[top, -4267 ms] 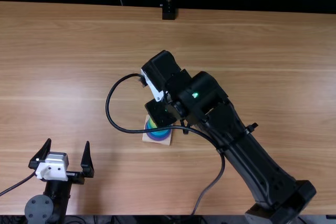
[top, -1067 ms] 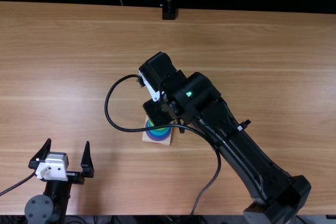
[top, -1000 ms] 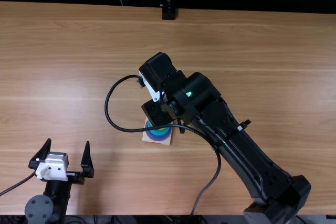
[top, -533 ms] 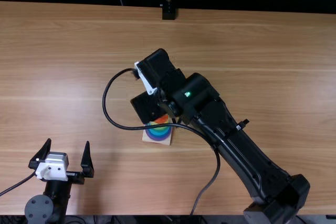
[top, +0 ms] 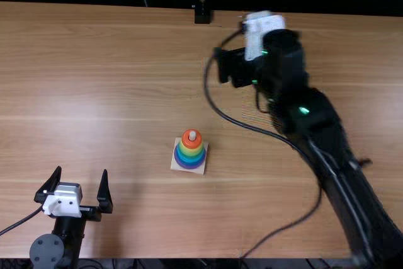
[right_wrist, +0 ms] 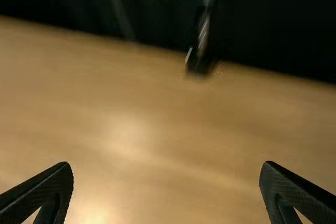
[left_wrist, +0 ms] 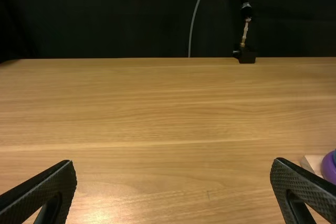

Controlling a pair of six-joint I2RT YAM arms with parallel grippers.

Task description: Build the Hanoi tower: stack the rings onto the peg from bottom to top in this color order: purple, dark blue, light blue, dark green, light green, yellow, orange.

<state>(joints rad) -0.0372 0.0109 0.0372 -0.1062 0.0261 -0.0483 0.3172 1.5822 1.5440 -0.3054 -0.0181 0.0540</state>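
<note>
left claw [top: 82, 174] wide open by table's [top: 94, 80] near edge, right claw [top: 232, 68] wide open toward far edge, orange ring [top: 186, 140] topping stack

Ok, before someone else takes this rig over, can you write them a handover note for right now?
Left gripper: open, holding nothing, left of the tower.
Right gripper: open, holding nothing, away from the tower.
Tower: rings stacked on the peg, purple ring at the bottom, orange ring on top.
Done: stack looks complete, though I can't separate each blue and green shade.
Left: probably just checking those middle rings.
</note>
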